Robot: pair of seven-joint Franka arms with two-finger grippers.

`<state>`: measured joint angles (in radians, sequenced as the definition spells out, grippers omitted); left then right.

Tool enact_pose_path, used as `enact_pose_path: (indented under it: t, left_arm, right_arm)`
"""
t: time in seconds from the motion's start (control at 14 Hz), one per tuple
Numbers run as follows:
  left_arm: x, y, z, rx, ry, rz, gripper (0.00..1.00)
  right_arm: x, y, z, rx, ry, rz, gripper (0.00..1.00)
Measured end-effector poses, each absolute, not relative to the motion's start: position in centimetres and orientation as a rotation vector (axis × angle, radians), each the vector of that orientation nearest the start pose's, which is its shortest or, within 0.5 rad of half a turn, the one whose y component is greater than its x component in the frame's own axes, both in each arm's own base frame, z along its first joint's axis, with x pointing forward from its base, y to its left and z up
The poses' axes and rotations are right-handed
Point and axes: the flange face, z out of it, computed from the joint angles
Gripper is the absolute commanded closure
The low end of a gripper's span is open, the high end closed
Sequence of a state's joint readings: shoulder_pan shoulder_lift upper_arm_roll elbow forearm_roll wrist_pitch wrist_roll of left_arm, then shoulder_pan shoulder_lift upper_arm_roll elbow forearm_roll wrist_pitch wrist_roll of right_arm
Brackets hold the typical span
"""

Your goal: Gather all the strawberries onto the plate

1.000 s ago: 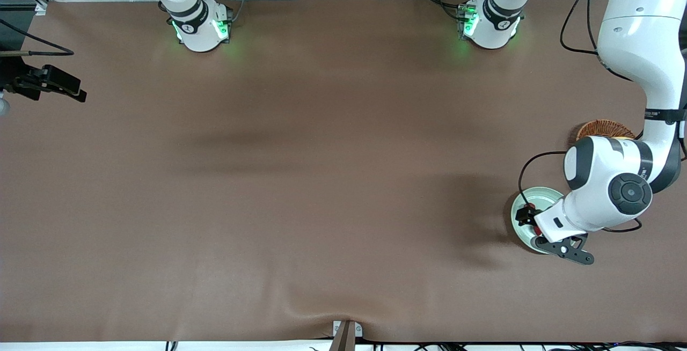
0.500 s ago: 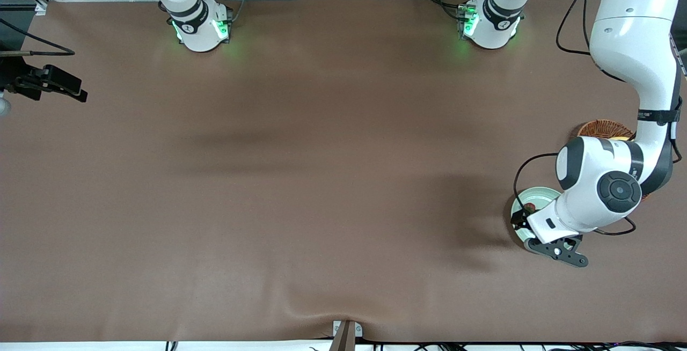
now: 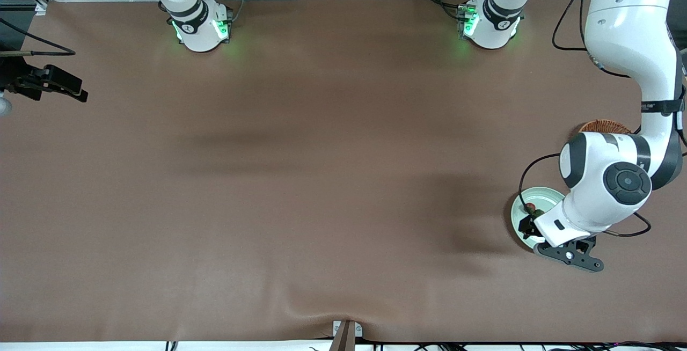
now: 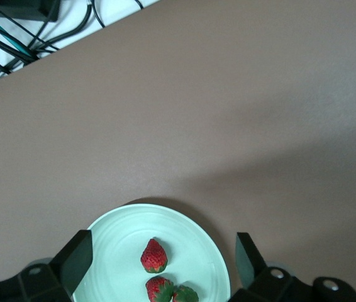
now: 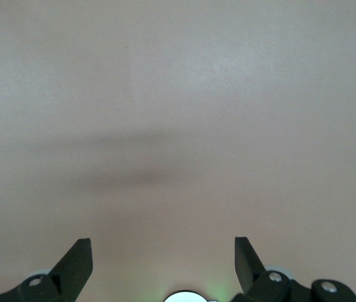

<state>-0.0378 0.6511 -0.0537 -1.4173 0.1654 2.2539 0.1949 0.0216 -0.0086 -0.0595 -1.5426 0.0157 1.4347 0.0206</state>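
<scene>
Left gripper (image 4: 159, 261) hangs over the mint-green plate (image 4: 118, 229) near the left arm's end of the table, jaws wide and empty, strawberries (image 4: 154, 256) lying on the plate between the fingers; right gripper (image 5: 163, 263), waiting, jaws wide, over bare brown tabletop (image 5: 178, 113).

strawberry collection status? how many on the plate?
Done: two strawberries lie on the mint-green plate, with a green cap of a possible third at the frame edge. In hand: nothing; the left pincer is open over the plate. The right pincer waits open. No loose strawberries visible.
</scene>
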Motion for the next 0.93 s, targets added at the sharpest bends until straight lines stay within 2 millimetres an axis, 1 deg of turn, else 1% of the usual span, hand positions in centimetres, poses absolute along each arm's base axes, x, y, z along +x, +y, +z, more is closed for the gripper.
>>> enact_pose_path:
  t: [0.07,0.14,0.29,0.36,0.5,0.57,0.71,0.86,0.93]
  left_arm:
    - [73.9,-5.6,34.5,-2.989,0.519,-0.3,0.0]
    - [73.8,-5.6,36.0,-3.017,0.489,-0.329,0.0]
    - [73.0,-5.4,39.8,-3.051,0.432,-0.317,0.0]
    - [72.2,-5.4,42.2,-3.062,0.387,-0.289,0.0]
    - [70.0,-5.3,47.2,-3.077,0.312,-0.226,0.0]
    - [68.6,-5.2,50.0,-3.083,0.289,-0.192,0.0]
    - [65.1,-5.2,54.8,-3.093,0.236,-0.089,0.0]
    - [62.1,-5.5,58.8,-3.093,0.191,-0.055,0.0]
    - [61.0,-5.6,60.2,-3.092,0.182,-0.057,0.0]
  right_arm:
    - [53.7,-1.9,63.1,-3.12,0.089,0.155,0.0]
    - [53.7,-1.9,63.1,-3.12,0.089,0.155,0.0]
    - [53.7,-1.9,63.1,-3.12,0.09,0.154,0.0]
    - [53.7,-1.9,63.1,-3.121,0.09,0.152,0.0]
    - [53.8,-1.8,63.1,-3.121,0.096,0.148,0.0]
    - [53.8,-1.8,63.2,-3.121,0.099,0.148,0.0]
    - [53.8,-1.4,63.2,-3.122,0.12,0.148,0.0]
    - [53.8,-0.5,63.2,-3.123,0.14,0.148,0.0]
    - [53.8,-0.1,63.2,-3.124,0.141,0.148,0.0]
